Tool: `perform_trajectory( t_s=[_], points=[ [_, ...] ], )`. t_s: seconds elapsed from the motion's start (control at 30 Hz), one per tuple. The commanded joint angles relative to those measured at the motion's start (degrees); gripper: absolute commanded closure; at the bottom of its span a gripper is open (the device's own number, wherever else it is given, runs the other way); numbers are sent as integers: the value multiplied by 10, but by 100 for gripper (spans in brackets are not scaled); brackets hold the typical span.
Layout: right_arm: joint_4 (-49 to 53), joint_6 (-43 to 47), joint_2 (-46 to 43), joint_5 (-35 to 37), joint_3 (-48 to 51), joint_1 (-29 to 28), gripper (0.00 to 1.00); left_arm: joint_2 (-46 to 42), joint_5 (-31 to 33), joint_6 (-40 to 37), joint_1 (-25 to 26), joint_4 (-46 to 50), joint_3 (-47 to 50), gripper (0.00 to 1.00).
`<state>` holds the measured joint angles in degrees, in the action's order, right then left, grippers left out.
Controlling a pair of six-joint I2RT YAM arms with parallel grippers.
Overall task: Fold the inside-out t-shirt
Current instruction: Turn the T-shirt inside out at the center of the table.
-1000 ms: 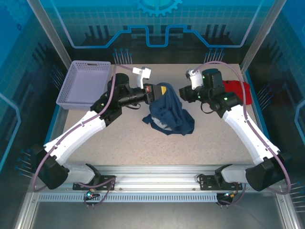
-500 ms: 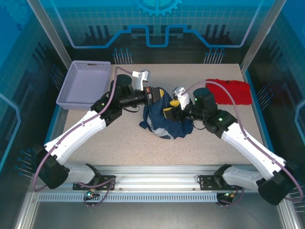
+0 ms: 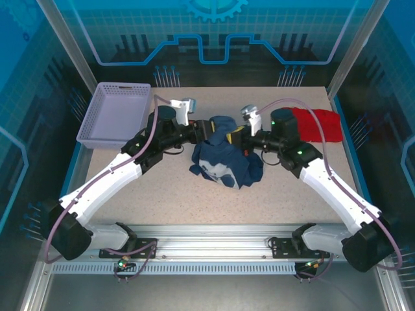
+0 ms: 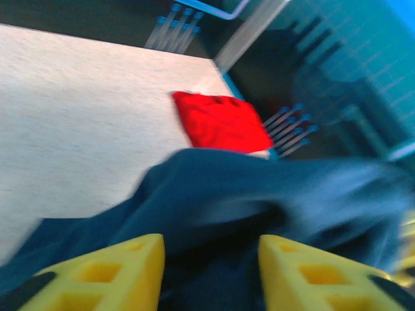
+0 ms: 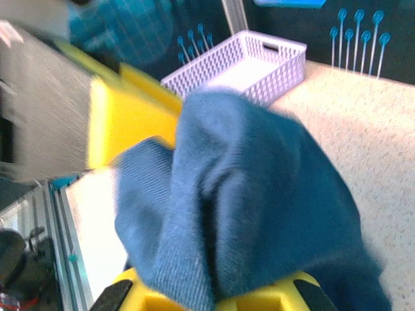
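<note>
The right gripper is clamped shut on the bunched navy t-shirt. At its 9 o'clock, the left gripper has its jaws parted, with cloth between them.

The left gripper is showing at the bottom edge, its two yellow fingers standing apart as open jaws. The dark navy inside-out t-shirt is bunching just beyond them and filling the gap between, blurred. Beyond it, a red garment is lying on the speckled desk near its far corner.
</note>
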<state>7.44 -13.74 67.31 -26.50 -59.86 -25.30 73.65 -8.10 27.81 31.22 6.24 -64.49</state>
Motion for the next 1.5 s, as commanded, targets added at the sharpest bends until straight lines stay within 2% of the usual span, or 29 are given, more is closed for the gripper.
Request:
perform_trajectory(
  t_s=[0.0,0.07,0.17,0.27,0.37,0.53,0.7,0.93,1.0,1.07,1.2,1.27,1.33,1.47],
  points=[
    [-85,-95,-11,-76,6,5,100,-58,27,-50,-8,-5,47,45],
    [-99,-106,-10,-74,9,5,100,-90,-7,-29,-8,-28,84,35],
    [-117,-113,-9,-69,17,6,100,-106,-54,15,-9,-44,113,28],
    [-134,-122,-6,-70,25,8,100,-91,-80,41,-9,-50,115,27],
    [-137,-120,-4,-75,25,8,100,-66,-70,44,-10,-42,105,28],
    [-101,-81,-16,-102,16,26,100,-45,-74,34,-33,-39,99,38],
    [-97,-70,-17,-131,17,44,100,-8,-135,62,-40,-81,95,49],
    [-110,-73,-7,-145,17,50,100,47,-189,88,-40,-127,72,68],
    [-104,-70,-3,-146,12,57,100,55,-204,92,-40,-137,65,81],
    [-77,-67,2,-141,-4,74,100,50,-203,90,-40,-139,69,100],
    [70,-68,60,-102,-89,116,100,-9,-185,78,-39,-168,128,100],
    [159,-32,93,-21,-136,108,100,-45,-175,74,-31,-194,170,100],
    [199,3,111,54,-153,83,98,-64,-163,69,-22,-205,198,100],
    [208,20,125,75,-154,62,96,-95,-131,78,-15,-231,238,100]
  ],
)
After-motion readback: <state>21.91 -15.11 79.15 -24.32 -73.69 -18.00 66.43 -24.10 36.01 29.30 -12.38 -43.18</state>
